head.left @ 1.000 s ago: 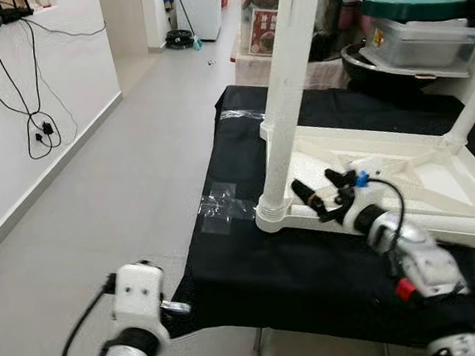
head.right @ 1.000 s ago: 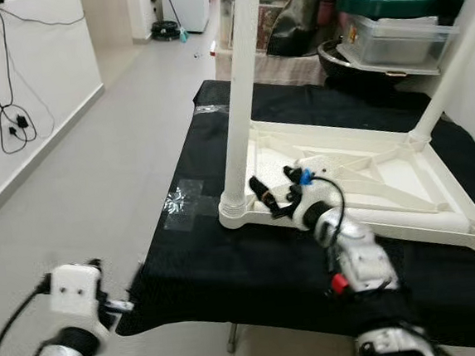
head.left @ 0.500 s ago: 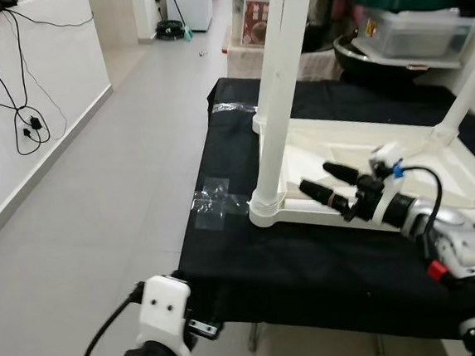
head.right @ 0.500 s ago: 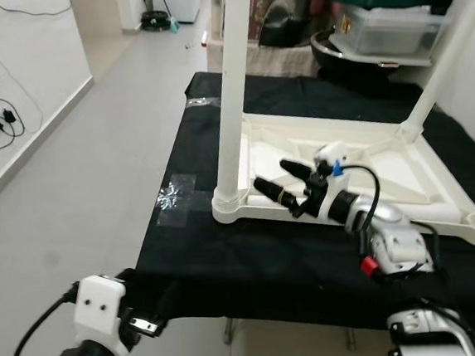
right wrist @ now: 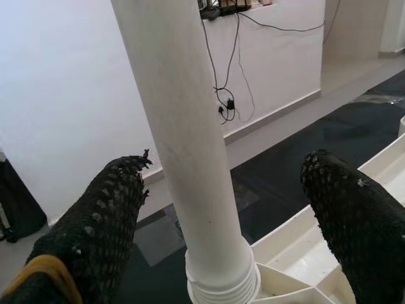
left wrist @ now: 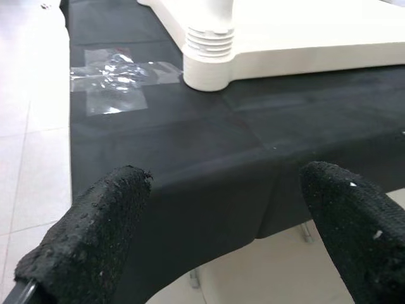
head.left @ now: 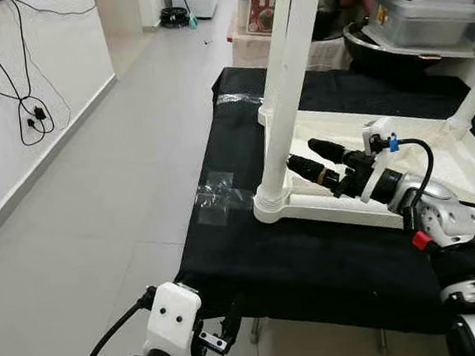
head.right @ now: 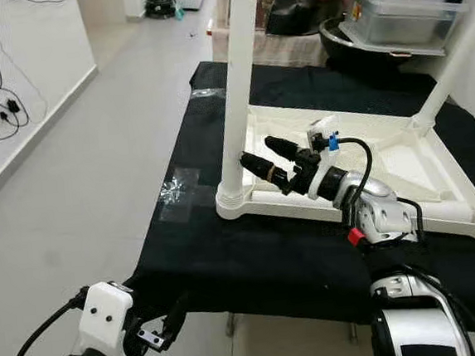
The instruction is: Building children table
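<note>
Upturned white children's table top [head.left: 401, 143] lies on the black-covered work table [head.left: 252, 252]; one white leg [head.left: 284, 91] stands socketed in its near-left corner. Right gripper [head.left: 309, 160] hovers with fingers spread just right of that leg, grasping nothing. Left gripper [left wrist: 215, 240] hovers open and empty at the near edge. Judged step: approaching the leg; next, close around it squarely.
</note>
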Controlling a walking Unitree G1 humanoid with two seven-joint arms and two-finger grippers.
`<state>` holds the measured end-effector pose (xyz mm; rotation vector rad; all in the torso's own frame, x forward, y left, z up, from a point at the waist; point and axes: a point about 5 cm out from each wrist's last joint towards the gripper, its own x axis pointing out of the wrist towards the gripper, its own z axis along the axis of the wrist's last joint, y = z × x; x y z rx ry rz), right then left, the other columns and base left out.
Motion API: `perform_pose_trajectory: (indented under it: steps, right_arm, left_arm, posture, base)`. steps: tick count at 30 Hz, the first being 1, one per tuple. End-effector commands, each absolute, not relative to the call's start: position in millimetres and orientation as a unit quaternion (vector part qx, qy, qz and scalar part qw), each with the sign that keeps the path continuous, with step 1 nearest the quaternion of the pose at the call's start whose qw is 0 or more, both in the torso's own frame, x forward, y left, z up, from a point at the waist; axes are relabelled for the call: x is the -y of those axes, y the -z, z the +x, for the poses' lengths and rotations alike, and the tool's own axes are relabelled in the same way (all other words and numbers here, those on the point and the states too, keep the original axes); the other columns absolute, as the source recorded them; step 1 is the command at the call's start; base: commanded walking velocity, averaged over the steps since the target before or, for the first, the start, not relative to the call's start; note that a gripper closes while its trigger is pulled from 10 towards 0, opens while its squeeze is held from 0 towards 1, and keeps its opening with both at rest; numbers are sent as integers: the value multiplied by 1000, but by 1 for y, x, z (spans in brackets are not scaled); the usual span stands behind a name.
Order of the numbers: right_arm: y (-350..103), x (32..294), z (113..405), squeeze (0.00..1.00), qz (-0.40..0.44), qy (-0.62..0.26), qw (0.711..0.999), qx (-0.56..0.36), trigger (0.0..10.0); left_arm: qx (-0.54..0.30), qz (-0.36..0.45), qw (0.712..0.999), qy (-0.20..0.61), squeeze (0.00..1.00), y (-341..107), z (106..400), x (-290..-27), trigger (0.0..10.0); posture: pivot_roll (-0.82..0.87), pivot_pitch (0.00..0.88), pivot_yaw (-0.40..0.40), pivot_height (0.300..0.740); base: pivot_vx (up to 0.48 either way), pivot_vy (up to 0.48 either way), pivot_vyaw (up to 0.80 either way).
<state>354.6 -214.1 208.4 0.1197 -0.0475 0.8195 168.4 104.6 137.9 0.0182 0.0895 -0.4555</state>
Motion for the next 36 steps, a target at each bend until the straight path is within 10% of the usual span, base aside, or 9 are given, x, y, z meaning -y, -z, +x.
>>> perform_pose_trajectory:
  steps: [1, 36]
  right_arm:
    - [-215, 212, 357, 0, 57, -406, 911, 41, 10000]
    - [-229, 154, 381, 0, 46, -455, 886, 78, 10000]
  left_arm:
    - [-51, 10, 971, 233, 0, -138, 165, -104, 10000]
    - [-54, 9, 969, 241, 0, -141, 160, -100, 10000]
  posture:
    - [145, 125, -111, 740]
    - [151, 138, -129, 740]
  base:
    - [0, 0, 0]
    - [0, 0, 0]
